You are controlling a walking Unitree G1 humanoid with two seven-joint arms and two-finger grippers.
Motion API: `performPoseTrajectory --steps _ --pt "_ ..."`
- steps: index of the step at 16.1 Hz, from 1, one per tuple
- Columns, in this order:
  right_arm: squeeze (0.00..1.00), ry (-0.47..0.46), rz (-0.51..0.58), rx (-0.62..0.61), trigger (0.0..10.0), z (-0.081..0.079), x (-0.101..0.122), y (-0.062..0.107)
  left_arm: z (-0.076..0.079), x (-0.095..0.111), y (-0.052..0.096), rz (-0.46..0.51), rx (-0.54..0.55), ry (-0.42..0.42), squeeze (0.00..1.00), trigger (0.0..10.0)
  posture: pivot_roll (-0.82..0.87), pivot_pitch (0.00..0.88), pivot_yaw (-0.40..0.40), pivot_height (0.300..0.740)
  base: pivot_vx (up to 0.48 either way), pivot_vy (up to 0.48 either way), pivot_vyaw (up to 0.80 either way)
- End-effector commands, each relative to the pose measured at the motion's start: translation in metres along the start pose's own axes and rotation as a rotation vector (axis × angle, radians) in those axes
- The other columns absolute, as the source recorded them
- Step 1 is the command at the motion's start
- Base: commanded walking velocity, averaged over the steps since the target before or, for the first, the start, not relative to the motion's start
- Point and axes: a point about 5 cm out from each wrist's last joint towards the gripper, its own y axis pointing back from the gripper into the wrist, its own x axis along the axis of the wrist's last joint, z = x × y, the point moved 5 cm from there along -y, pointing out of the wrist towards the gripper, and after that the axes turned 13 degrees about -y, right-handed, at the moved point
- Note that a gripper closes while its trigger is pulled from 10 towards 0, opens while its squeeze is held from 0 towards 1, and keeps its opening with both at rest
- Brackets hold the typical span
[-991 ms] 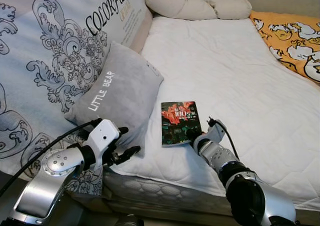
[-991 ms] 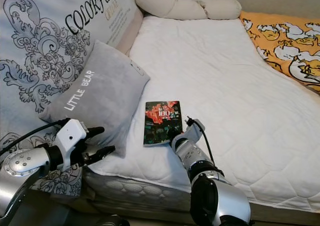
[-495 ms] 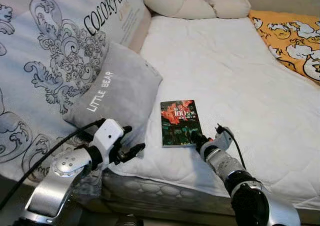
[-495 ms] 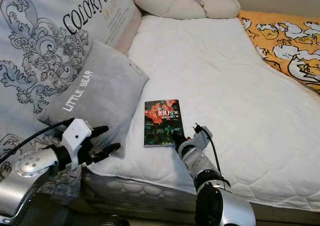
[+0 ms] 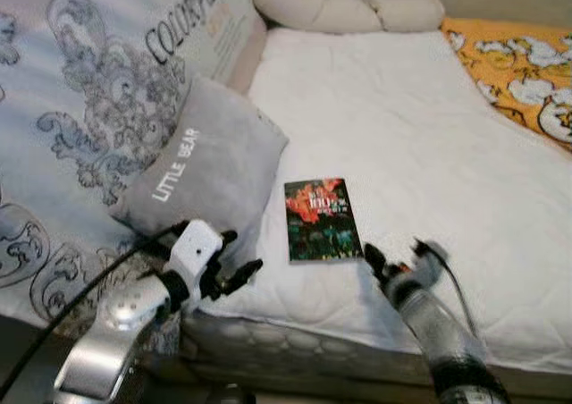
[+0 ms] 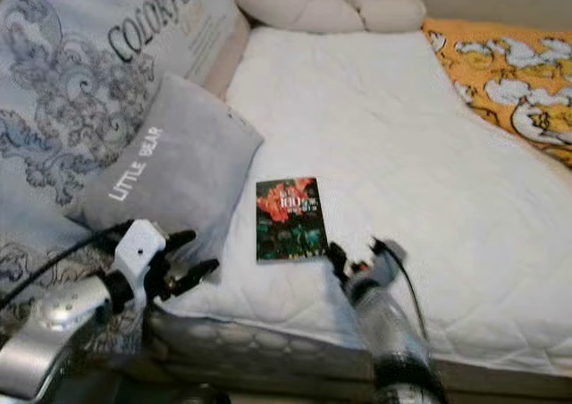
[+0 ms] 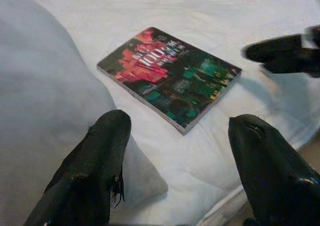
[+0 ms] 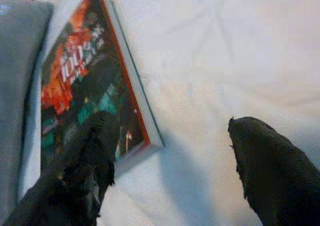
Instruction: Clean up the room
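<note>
White quilted bedding [image 5: 420,136] covered most of what I saw from the head camera, with a grey "LITTLE BEAR" cushion [image 5: 201,167] leaning against a large patterned pillow [image 5: 80,109] on my left and an orange printed blanket [image 5: 518,64] at the far right. I saw the book [image 5: 320,220] lying flat near the bed's front edge, just beside the cushion's corner.

My right gripper [image 5: 380,263] hovered just off the book's near right corner. The head views were too blurred to judge its fingers, but my right wrist camera showed them spread wide: one finger [image 8: 85,161] lay over the cover near that corner, the other [image 8: 270,166] was over bare sheet, well apart from the book [image 8: 85,96]. It held nothing.

My left gripper [image 5: 232,265] hung at the mattress edge below the cushion, fingers apart and empty. Its wrist camera showed the book [image 7: 170,76] ahead between the fingertips [image 7: 100,151], with the right gripper's dark tips [image 7: 280,53] just off the book's right corner.

Open sheet stretched to the right of and beyond the book.
</note>
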Motion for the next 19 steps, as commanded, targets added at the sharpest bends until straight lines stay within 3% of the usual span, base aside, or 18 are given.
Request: performPoseTrajectory --steps 1,4,5,6,8,14,19 --pt "1.00 0.082 0.042 0.086 10.0 -0.026 0.013 0.005 -0.010 0.003 0.000 0.009 0.073 0.005 0.00 10.0 -0.01 0.000 0.017 0.740 0.000 0.000 0.00" --pt "1.00 0.443 0.377 0.137 10.0 -0.071 0.066 0.035 -0.052 0.009 -0.007 0.031 0.434 0.088 0.00 10.0 -0.04 0.000 0.015 0.740 0.000 -0.135 0.00" --pt "1.00 0.524 0.483 0.132 10.0 -0.084 0.075 0.042 -0.055 0.011 -0.010 0.034 0.470 0.092 0.00 10.0 -0.04 0.000 0.012 0.740 0.000 -0.480 0.00" --pt "1.00 0.567 0.500 0.118 10.0 -0.088 0.074 0.044 -0.054 0.012 -0.011 0.036 0.474 0.089 0.00 10.0 -0.04 0.000 0.012 0.740 0.000 -0.480 0.00" --pt "1.00 0.591 0.497 0.047 10.0 -0.082 0.067 0.041 -0.054 0.014 -0.013 0.034 0.479 0.066 0.00 10.0 -0.03 0.000 0.007 0.740 0.000 -0.480 0.00" --pt "1.00 0.599 0.494 0.068 10.0 -0.089 0.067 0.040 -0.061 0.014 -0.010 0.029 0.521 0.073 0.00 10.0 -0.02 0.000 0.009 0.740 0.000 -0.480 0.00" --pt "1.00 0.613 0.515 0.014 10.0 -0.085 0.072 0.043 -0.062 0.013 -0.011 0.026 0.525 0.077 0.00 10.0 -0.03 0.000 0.023 0.740 0.000 -0.480 0.00"
